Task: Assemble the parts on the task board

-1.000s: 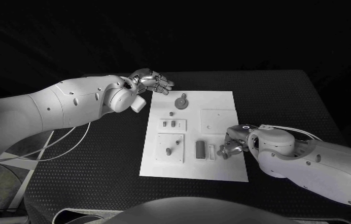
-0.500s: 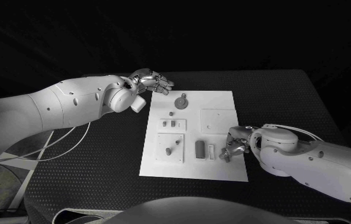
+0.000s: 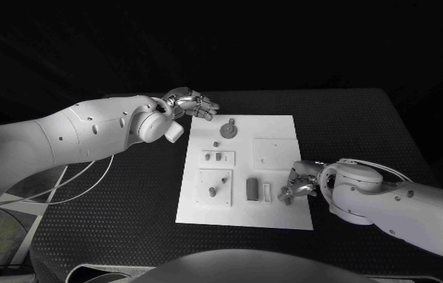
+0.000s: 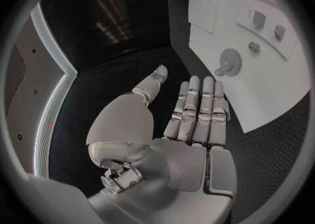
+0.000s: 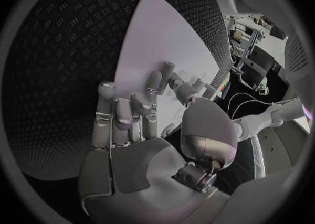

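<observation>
Your task board (image 3: 277, 168) flat mid-table, dark upright part (image 3: 252, 189) and pale slot piece just beside your right hand (image 3: 297, 185), fingers curled low over the board's right edge, grasp unclear, gear part (image 3: 228, 129) near your left hand (image 3: 189, 103), fingers straight, empty, off the board's far corner

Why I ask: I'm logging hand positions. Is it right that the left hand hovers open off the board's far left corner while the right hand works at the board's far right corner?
Not quite. The head view shows the right hand at the near right part of the task board, not its far corner. The left hand does hover open off the far left corner.
</observation>
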Motion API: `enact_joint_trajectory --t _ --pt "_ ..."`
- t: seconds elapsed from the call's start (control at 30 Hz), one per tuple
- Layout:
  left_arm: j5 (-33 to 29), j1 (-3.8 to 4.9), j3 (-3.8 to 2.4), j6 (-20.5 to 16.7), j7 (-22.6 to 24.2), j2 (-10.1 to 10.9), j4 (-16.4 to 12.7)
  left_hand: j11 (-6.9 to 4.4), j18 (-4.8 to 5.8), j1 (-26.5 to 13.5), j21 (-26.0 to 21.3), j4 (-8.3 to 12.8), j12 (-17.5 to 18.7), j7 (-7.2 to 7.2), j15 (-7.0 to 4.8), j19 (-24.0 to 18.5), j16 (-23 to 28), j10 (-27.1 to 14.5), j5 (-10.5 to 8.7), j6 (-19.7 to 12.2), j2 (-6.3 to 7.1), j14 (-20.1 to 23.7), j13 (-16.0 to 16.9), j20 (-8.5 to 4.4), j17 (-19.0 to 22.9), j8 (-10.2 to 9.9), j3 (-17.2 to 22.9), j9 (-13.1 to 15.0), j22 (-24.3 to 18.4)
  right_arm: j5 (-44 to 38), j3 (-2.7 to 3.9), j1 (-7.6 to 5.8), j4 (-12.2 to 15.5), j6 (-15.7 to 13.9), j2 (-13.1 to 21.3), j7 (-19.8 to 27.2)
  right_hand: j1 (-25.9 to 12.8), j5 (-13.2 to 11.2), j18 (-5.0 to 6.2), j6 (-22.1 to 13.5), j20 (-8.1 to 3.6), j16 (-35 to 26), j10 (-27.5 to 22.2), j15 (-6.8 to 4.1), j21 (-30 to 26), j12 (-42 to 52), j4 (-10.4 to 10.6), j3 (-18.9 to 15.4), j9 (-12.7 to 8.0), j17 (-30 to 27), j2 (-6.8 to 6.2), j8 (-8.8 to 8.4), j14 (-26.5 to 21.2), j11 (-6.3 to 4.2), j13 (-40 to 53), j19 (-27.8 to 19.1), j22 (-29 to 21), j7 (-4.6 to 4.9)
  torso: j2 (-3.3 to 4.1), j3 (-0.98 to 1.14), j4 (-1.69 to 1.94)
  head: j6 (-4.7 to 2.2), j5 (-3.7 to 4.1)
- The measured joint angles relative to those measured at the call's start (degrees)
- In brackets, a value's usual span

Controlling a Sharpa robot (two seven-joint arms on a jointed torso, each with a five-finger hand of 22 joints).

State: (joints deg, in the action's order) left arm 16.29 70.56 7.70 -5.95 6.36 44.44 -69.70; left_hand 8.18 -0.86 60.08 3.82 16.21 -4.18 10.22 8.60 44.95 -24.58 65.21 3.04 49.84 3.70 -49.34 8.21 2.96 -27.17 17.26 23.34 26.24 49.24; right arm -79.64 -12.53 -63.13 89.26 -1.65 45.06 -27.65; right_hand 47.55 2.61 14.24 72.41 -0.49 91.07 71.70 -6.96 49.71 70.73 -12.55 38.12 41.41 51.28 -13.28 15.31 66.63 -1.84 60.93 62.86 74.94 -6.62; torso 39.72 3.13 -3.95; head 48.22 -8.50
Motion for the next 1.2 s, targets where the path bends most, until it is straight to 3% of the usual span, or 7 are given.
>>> enact_joint_trajectory --t 0.23,0.27,0.33,0.4,0.73,0.93,1.2 --pt "0.0 0.00 0.00 0.0 0.0 0.0 0.0 0.00 0.00 0.0 0.0 0.0 0.0 0.00 0.00 0.0 0.0 0.0 0.00 0.0 0.00 0.0 0.0 0.00 0.0 0.0 0.0 0.0 0.0 2.9 -0.27 -0.09 0.5 -2.0 0.8 0.2 0.3 0.0 0.70 -0.3 -0.16 0.0 0.3 -0.10 0.0 0.0 0.0 0.0 0.2 0.6 0.05 -0.71 0.9 -0.11 0.0 0.6 0.0 0.31 -0.02 -0.03 0.00 -0.26 0.01" --pt "0.1 0.00 0.01 0.0 0.0 0.0 0.0 0.00 0.00 0.0 0.0 0.0 0.0 0.00 0.00 0.0 0.0 0.0 0.00 0.0 0.00 0.0 0.0 0.00 0.0 0.0 0.0 0.0 0.0 3.6 -0.25 -0.10 0.7 -2.3 0.9 0.3 0.6 0.0 0.87 -0.7 -0.22 0.0 0.3 -0.10 0.0 0.0 0.0 0.0 0.4 0.6 0.14 -1.80 0.9 -0.11 0.0 0.6 0.0 0.65 -0.02 -0.03 -0.01 -0.33 0.01" --pt "0.1 0.00 0.01 0.0 0.0 0.0 0.0 0.00 0.00 0.0 0.0 0.0 0.0 0.00 0.00 0.0 0.0 0.0 0.00 0.0 0.00 0.0 0.0 0.00 0.0 0.0 0.0 0.0 0.0 4.6 -0.13 -0.10 1.1 -2.6 1.1 0.3 2.1 0.0 1.75 -2.1 -0.21 0.0 0.6 -0.10 0.1 0.0 0.0 0.0 0.5 0.7 1.64 -1.85 0.9 -0.20 0.0 0.6 0.0 2.11 -0.02 -0.03 -0.01 -0.42 0.01" --pt "0.1 0.00 0.01 0.0 0.0 0.0 0.1 0.00 0.00 0.0 0.0 0.0 0.0 0.00 0.00 0.0 0.0 0.0 0.00 0.0 0.00 0.0 0.0 0.00 0.0 0.0 0.0 0.0 0.0 5.8 0.12 -0.10 1.8 -2.8 1.2 0.3 5.0 -0.1 1.76 -4.2 -0.22 0.0 0.7 -0.30 0.1 0.0 0.0 0.0 0.9 0.8 3.92 -1.84 1.1 -0.11 0.1 0.6 0.0 4.78 -0.02 -0.03 -0.01 -0.49 0.04" --pt "0.1 0.00 0.01 -0.1 0.1 0.0 0.1 0.00 0.00 0.0 0.0 0.0 0.0 0.00 0.00 0.0 0.0 0.0 0.00 0.0 0.00 0.0 0.0 0.00 0.0 0.0 0.0 0.0 0.0 9.6 0.80 -0.11 2.5 -4.4 1.7 -0.3 6.4 -0.2 1.20 -6.4 -0.22 0.0 0.9 -0.31 0.1 0.0 0.2 0.2 -0.1 0.9 5.08 -2.76 1.6 -0.30 0.1 1.0 0.0 7.10 -0.01 -0.03 0.00 -0.67 0.09" --pt "0.1 0.00 0.01 -0.1 0.2 0.0 0.1 0.00 0.00 0.0 0.0 0.0 0.0 0.00 0.00 0.0 0.0 0.0 0.00 0.0 0.00 0.0 0.0 0.00 -0.1 0.0 0.0 0.0 0.0 11.6 0.94 -0.02 3.2 -5.9 1.7 -0.7 6.9 0.1 0.82 -7.3 -0.42 0.0 0.9 -0.36 0.1 0.0 0.2 0.2 0.1 0.9 5.58 -2.62 1.6 -0.34 0.1 1.3 0.0 7.89 0.02 -0.03 0.01 -0.69 0.13" --pt "0.1 0.00 0.01 -0.1 0.2 0.0 0.1 0.00 0.00 0.0 0.0 0.0 0.0 0.00 0.00 0.0 0.0 0.0 0.00 0.0 0.00 0.0 0.0 0.00 -0.1 0.0 0.0 0.0 0.0 15.9 1.52 -0.17 3.7 -7.3 1.5 -0.9 6.9 0.1 0.78 -7.3 -0.42 0.0 1.1 -0.36 0.1 0.0 0.1 0.2 0.5 0.8 5.59 -2.40 1.6 -0.53 0.0 1.3 0.0 7.91 0.02 0.00 0.01 -0.65 0.17"
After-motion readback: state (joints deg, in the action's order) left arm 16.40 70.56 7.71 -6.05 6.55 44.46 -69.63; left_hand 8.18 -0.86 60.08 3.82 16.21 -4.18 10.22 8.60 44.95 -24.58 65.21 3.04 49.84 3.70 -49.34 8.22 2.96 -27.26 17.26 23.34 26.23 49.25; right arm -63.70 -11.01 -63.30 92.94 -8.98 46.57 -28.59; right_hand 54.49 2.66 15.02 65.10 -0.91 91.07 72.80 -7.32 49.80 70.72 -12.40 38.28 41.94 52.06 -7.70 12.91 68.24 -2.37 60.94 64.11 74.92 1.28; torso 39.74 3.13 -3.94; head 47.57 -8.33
